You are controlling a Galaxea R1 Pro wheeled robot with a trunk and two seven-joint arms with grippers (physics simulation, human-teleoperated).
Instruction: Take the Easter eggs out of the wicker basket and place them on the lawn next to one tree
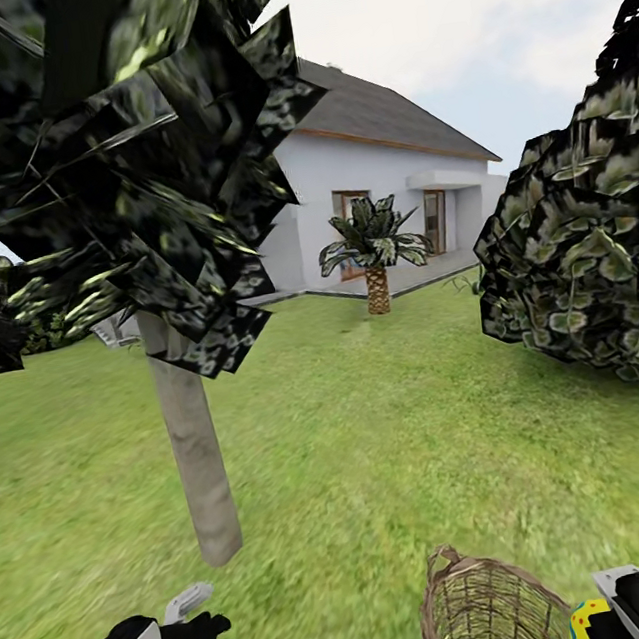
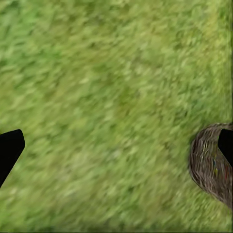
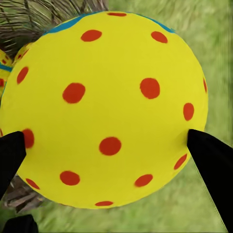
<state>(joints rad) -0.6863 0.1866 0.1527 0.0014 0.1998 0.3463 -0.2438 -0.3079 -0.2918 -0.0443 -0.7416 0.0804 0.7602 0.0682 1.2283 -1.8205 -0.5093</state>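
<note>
basket [image 1: 489, 610]: your head view cuts its base off | right gripper [image 1: 601, 615]: cropped at frame corner | egg [image 3: 104, 109]: hides basket interior | grass [image 2: 107, 97]: blurred

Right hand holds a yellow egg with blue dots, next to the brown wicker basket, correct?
Not quite: the dots are red, as the right wrist view shows. The right hand does hold the yellow egg, next to the brown wicker basket.
</note>
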